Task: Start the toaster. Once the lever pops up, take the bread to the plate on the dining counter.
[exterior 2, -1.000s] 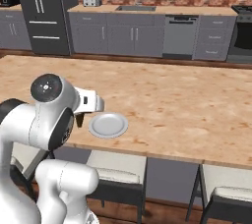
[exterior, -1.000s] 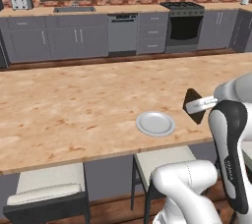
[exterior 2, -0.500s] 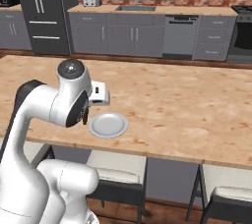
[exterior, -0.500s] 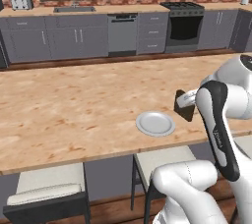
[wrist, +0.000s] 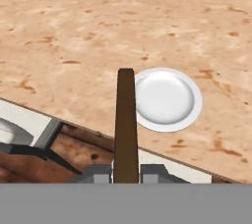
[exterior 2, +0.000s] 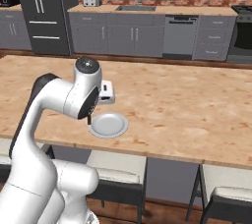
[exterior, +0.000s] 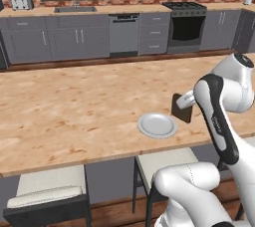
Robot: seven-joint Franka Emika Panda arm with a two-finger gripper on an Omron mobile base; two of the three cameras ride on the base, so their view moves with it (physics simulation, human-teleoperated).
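My gripper (wrist: pixel 126 171) is shut on the bread (wrist: pixel 126 120), a dark brown slice seen edge-on in the hand view and standing upright between the finger tips. The white plate (wrist: pixel 167 100) lies on the dining counter (wrist: pixel 74 31) just right of the slice in that view. From the left base view, the bread (exterior: pixel 180 112) hangs in the gripper (exterior: pixel 183 103) a little above the counter, just right of the plate (exterior: pixel 157 125). In the right base view the arm covers the slice, and the plate (exterior 2: pixel 109 125) lies near the counter's front edge. The silver toaster (exterior: pixel 21 3) (exterior 2: pixel 89 0) stands far off on the back counter.
Pale-cushioned stools (exterior: pixel 50 191) (exterior 2: pixel 115 166) are tucked under the dining counter's near edge. Beyond it run grey cabinets with a sink (exterior: pixel 74 9), a dishwasher (exterior: pixel 123 34), a stove (exterior: pixel 187 22) and a dark fridge (exterior 2: pixel 42 12). Broad bare countertop (exterior 2: pixel 187 105) spreads around the plate.
The arm has swung left over the dining counter with the bread in its grip, bringing the slice from well right of the plate to just beside it. Plate and base have not moved.
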